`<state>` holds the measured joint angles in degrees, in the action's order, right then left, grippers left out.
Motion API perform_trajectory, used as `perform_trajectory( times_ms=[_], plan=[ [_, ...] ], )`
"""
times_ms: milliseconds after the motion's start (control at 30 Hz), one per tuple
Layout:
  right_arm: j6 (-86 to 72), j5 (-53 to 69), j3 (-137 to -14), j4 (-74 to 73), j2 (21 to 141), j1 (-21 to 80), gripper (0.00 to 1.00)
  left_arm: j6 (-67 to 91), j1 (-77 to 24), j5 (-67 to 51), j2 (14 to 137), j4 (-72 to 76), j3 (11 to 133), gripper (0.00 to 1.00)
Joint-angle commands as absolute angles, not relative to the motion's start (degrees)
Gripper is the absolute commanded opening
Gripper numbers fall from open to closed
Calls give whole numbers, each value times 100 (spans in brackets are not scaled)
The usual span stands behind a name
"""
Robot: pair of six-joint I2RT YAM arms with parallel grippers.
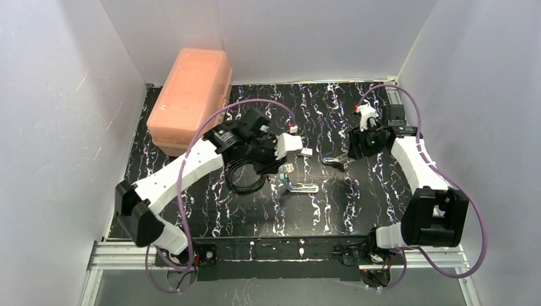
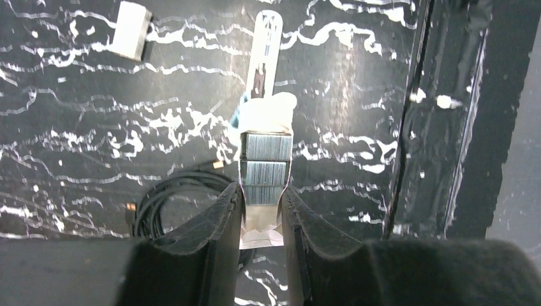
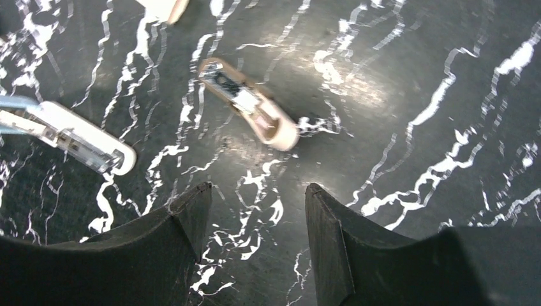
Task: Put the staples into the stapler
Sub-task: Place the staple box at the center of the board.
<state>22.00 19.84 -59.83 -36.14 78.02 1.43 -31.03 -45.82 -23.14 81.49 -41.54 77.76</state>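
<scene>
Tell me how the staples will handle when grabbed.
The staples look tiny and flat, so probably light and apt to skid if laid on the glossy table and nudged. Held up in the left gripper, they likely offer the open right gripper little edge.

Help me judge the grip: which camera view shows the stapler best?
The left wrist view. The stapler sits in the centre, on the table below the left gripper's fingers, with its metal base reaching away. The top external view shows it small and hinged open below that gripper. The right wrist view catches only one end, at its left edge.
</scene>
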Motion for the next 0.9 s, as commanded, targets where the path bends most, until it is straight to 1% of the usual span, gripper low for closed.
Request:
perform_trajectory(
  times_ms=[0,300,467,633,867],
  plan=[
    [1809,2039,-6468,-3589,8013,-340,63,-2790,-4818,-2376,9034,-4592,8636,10],
    [1492,1527,-6626,-3434,7988,-706,63,-2243,-5217,-2316,11249,-4464,10778,10],
    [1433,1387,-6644,-3406,7940,-792,63,-1877,-5393,-2288,12236,-4356,11621,10],
    [1452,1370,-6630,-3425,7974,-845,63,-1573,-5504,-2297,12899,-4096,12021,10],
    [1494,1429,-6494,-3388,8004,-862,63,-1426,-5618,-2218,13332,-3643,12084,10]
  ],
)
